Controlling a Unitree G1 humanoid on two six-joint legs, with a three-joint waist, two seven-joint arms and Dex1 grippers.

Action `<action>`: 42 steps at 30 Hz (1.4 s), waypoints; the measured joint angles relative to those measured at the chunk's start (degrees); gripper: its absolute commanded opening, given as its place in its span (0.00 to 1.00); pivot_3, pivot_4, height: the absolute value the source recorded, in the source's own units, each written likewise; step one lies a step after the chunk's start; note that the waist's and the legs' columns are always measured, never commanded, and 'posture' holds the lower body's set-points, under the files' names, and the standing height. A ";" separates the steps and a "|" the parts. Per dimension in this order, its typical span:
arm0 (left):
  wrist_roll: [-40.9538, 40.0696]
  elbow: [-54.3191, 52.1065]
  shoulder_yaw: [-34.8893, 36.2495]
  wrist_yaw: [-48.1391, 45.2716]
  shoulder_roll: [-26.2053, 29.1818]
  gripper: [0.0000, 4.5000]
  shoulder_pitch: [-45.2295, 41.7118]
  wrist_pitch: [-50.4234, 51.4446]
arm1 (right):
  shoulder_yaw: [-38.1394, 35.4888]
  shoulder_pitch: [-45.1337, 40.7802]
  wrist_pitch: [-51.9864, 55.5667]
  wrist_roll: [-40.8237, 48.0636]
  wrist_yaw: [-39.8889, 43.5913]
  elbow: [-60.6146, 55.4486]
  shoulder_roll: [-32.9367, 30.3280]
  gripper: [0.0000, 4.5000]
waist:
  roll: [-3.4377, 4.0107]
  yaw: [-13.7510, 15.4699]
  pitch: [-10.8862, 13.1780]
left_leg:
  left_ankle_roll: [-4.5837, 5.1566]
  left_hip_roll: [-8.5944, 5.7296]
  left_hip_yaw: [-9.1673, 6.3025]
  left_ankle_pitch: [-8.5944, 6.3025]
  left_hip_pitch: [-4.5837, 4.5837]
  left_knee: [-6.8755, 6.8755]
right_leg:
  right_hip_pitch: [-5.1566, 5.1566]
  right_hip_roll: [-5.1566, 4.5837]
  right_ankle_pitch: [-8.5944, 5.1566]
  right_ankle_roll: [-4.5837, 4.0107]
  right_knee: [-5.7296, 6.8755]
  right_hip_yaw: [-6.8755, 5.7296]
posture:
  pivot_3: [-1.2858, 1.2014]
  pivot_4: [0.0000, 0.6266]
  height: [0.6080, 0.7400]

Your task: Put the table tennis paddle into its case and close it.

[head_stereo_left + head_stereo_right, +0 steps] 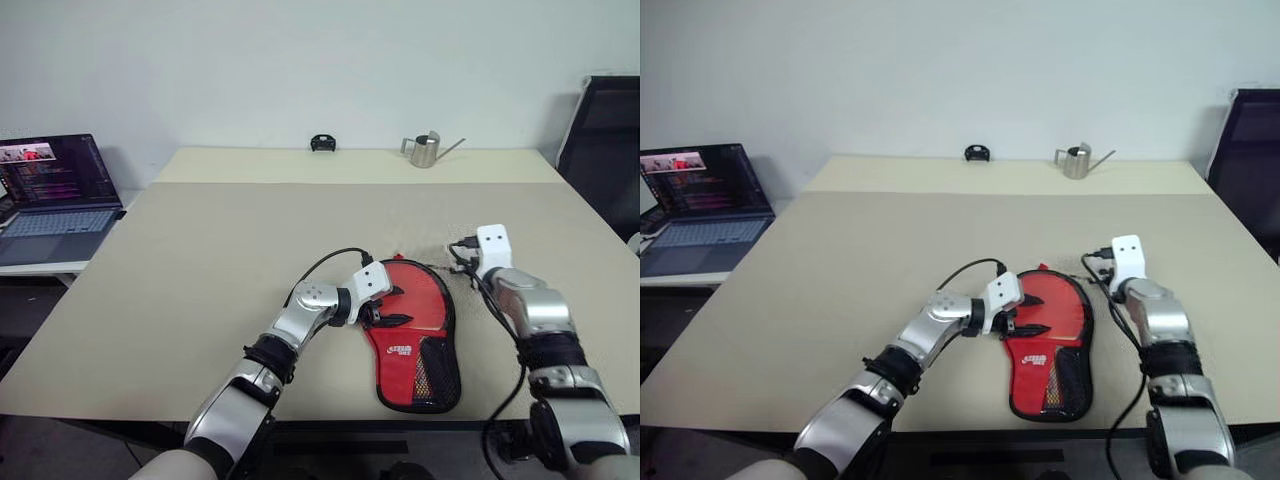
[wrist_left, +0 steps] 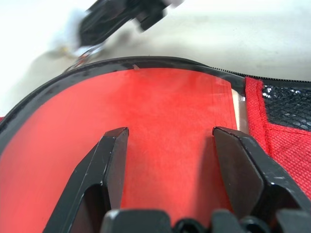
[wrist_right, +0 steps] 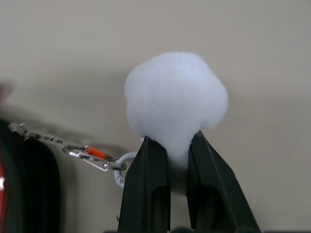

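White pom-pom pinched in right hand; left hand spread wide over red case.

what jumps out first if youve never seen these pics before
The red case near the table's front edge draws the eye first, with the left gripper resting open-fingered on its red face. Next comes the white pom-pom, pinched by the right gripper just off the case's right side. Further off, a lit laptop sits at the left and a small metal watering can at the table's far edge.
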 measured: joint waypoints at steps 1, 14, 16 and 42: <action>0.01 0.38 0.00 0.03 -0.15 0.67 -0.18 -0.10 | -0.10 1.65 2.15 0.20 0.17 -3.76 -0.77 0.01 | 0.00 0.04 0.00 | 0.01 0.00 -0.01 0.00 0.02 0.01 | 0.03 0.02 0.00 0.01 -0.01 -0.02 | 0.52 0.24 1.00; 1.77 9.71 -1.29 -3.98 -1.57 0.67 -7.23 -2.59 | -4.45 19.20 24.46 7.93 5.00 -36.03 -9.13 0.01 | -0.07 1.06 -0.01 | 0.03 -0.01 -0.04 -0.02 0.00 0.03 | 0.07 0.39 -0.02 0.04 -0.06 -0.01 | 0.52 0.24 1.00; 1.89 10.99 -1.29 -4.55 -1.73 0.67 -8.04 -2.96 | -5.43 21.73 26.31 8.94 5.41 -38.76 -10.21 0.01 | -0.09 1.06 -0.02 | 0.04 0.00 -0.04 -0.02 0.00 0.02 | 0.07 0.40 -0.03 0.05 -0.08 0.01 | 0.52 0.24 1.00; 2.96 12.91 -1.31 -6.17 -4.10 0.67 -7.92 -4.93 | -15.62 51.08 31.56 24.70 21.70 -64.62 -27.07 0.01 | -0.25 2.77 -0.41 | 0.52 -0.06 -0.92 -0.43 -0.08 -0.01 | 0.92 0.30 -0.15 0.22 -1.31 -0.99 | 0.52 0.24 1.00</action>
